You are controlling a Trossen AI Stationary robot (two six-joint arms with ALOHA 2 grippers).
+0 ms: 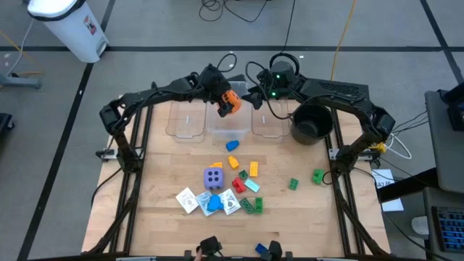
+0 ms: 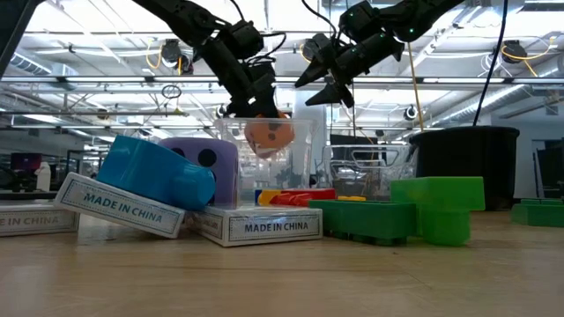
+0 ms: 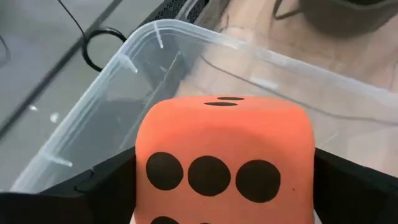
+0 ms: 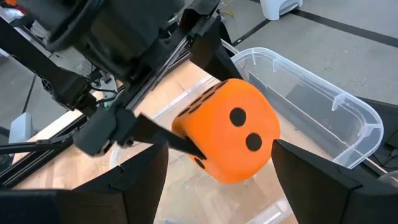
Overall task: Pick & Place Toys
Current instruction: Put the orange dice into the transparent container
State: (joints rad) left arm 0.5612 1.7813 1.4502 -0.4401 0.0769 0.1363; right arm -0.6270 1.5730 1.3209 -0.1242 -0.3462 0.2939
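Note:
An orange foam die (image 1: pixel 230 100) with black dots hangs over the middle clear bin (image 1: pixel 230 125), with my left gripper (image 3: pixel 224 186) holding it. My right gripper (image 1: pixel 255 98) stands open just to the die's right, above the right-hand bin (image 1: pixel 270 119), touching nothing. The other toys lie on the table's middle. They are a purple die (image 1: pixel 213 177), white card packs (image 1: pixel 188 200), a blue brick (image 1: pixel 232 146) and several small coloured bricks (image 1: pixel 250 170). My left gripper pinches the orange die between its two fingers, on two opposite faces (image 4: pixel 186 146). The fingers (image 3: pixel 112 180) come from the table's left and slant down toward the table's right. The die (image 3: pixel 224 158) is lifted clear, tilted, with a three-dot row facing the wrist.
Three clear bins stand in a row at the table's far side, the left one (image 1: pixel 187 119) beside the middle one. A black pot (image 1: pixel 312 122) stands right of them. Two green bricks (image 1: pixel 317 175) lie apart near the right edge.

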